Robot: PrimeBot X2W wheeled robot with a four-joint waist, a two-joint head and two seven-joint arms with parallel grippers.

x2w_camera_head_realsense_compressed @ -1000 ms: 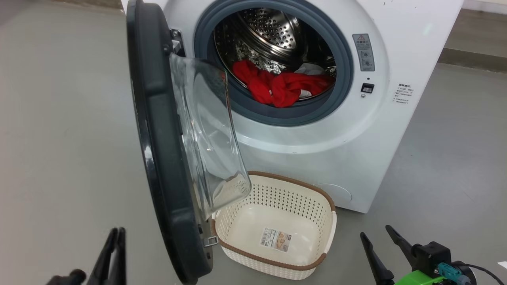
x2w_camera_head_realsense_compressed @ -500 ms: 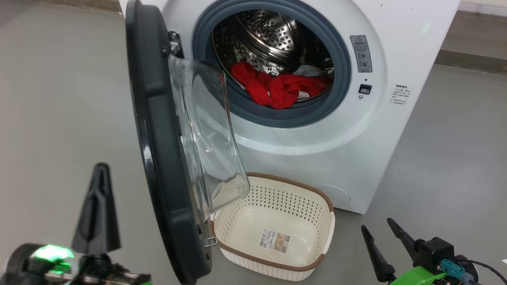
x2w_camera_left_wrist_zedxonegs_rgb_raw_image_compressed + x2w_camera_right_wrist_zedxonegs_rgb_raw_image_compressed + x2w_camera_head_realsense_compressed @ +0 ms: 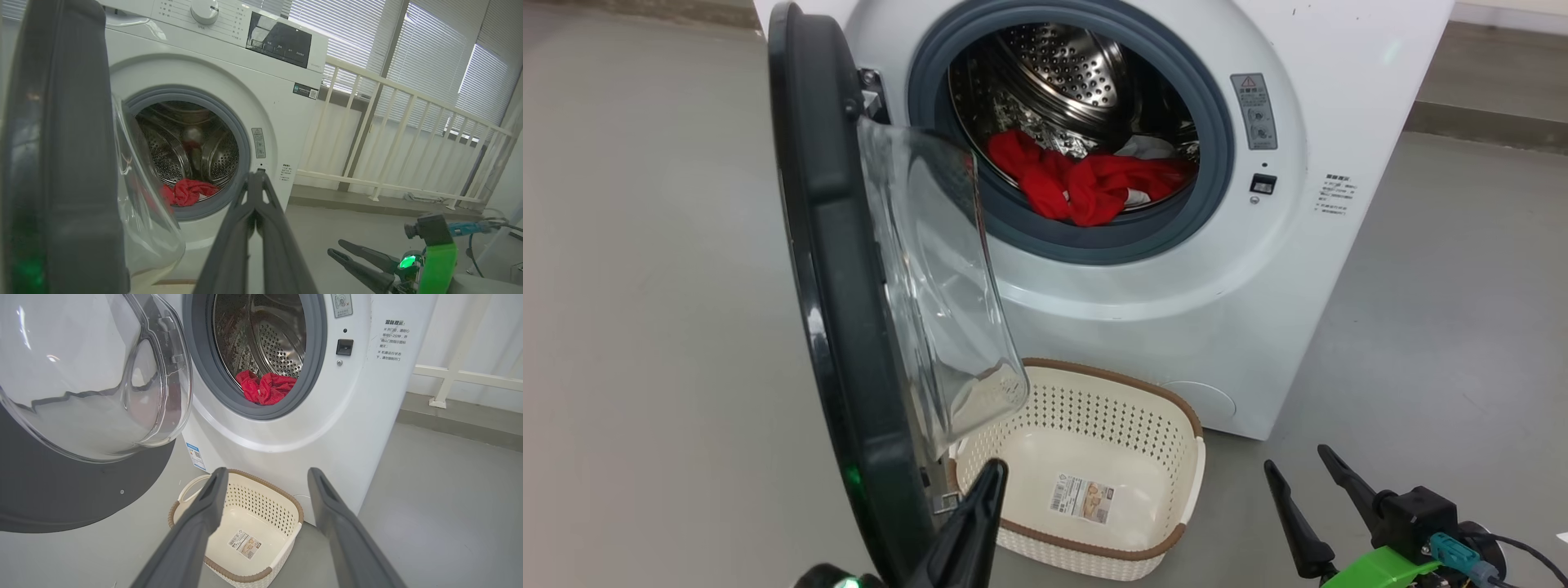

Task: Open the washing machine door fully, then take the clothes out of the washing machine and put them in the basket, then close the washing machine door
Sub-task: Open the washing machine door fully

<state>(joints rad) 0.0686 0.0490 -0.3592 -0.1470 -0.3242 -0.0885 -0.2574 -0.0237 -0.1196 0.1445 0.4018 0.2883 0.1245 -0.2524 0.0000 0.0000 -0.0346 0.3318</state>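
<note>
The left claw point(image 3: 990, 483), part open left of the washing machine door point(image 3: 833, 286) 1 second ago, now sits pinched closed at the door's near edge, beside the empty basket point(image 3: 1111, 374). The right claw point(image 3: 1297, 459) stays spread, holding nothing. The clothes point(image 3: 1086, 184) lie inside the washing machine point(image 3: 1176, 327).

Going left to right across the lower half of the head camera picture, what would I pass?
washing machine door, standing open → basket on the floor → right gripper, fingers apart
</note>
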